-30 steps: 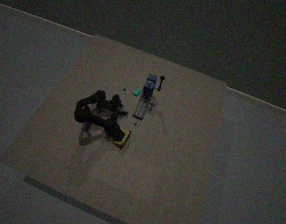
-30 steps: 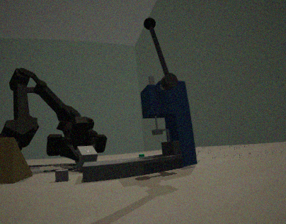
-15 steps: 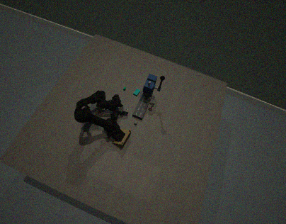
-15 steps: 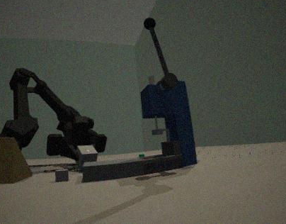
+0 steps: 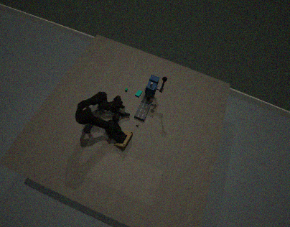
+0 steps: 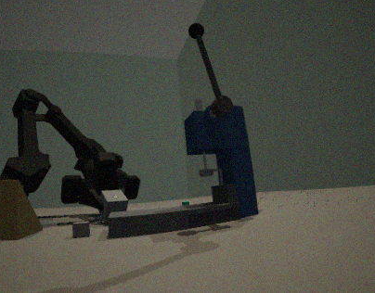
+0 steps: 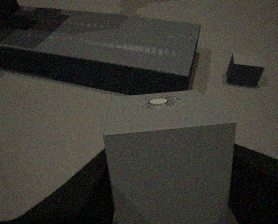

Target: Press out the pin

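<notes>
And here I have the block pinched in my pincer, one finger on either side of it! Its top faces up, and the pale round pin shows there. The block is just beside the outer end of the dark press bed, well apart from the spot under the punch; whether its underside touches the counter, I cannot tell.

Over to the blue press, standing at the bed's other end, towards the counter's wall-side edge: its lever is up, black knob on top, and my pincer is well away from it! A small grey cube sits near the bed's outer end, clear of it. From above, I get a flat teal piece beside the press and a tiny green one farther out, both between the bed and the counter's left-hand edge in that view.
</notes>
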Controlling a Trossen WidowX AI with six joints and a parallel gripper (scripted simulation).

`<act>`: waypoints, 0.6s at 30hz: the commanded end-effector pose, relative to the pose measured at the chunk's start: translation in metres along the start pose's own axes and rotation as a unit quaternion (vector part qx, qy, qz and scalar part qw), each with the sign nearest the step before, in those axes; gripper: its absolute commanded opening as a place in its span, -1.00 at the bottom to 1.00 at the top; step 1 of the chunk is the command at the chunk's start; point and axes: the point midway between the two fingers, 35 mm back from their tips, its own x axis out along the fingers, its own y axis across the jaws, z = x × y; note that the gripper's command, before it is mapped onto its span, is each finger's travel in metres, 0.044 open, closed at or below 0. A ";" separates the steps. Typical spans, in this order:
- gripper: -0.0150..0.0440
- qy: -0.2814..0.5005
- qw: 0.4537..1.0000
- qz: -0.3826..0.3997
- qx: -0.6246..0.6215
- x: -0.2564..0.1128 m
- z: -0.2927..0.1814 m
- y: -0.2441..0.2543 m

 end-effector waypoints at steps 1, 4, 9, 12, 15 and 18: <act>0.22 -0.005 1.000 0.001 0.003 0.000 0.002 0.000; 0.49 -0.005 1.000 0.001 0.003 0.000 0.002 0.000; 0.93 -0.005 1.000 0.001 0.003 0.000 0.002 0.000; 1.00 -0.005 1.000 0.001 0.003 0.000 0.002 0.000; 1.00 -0.005 1.000 0.001 0.003 0.000 0.002 0.000; 1.00 -0.005 1.000 0.001 0.003 0.000 0.002 0.000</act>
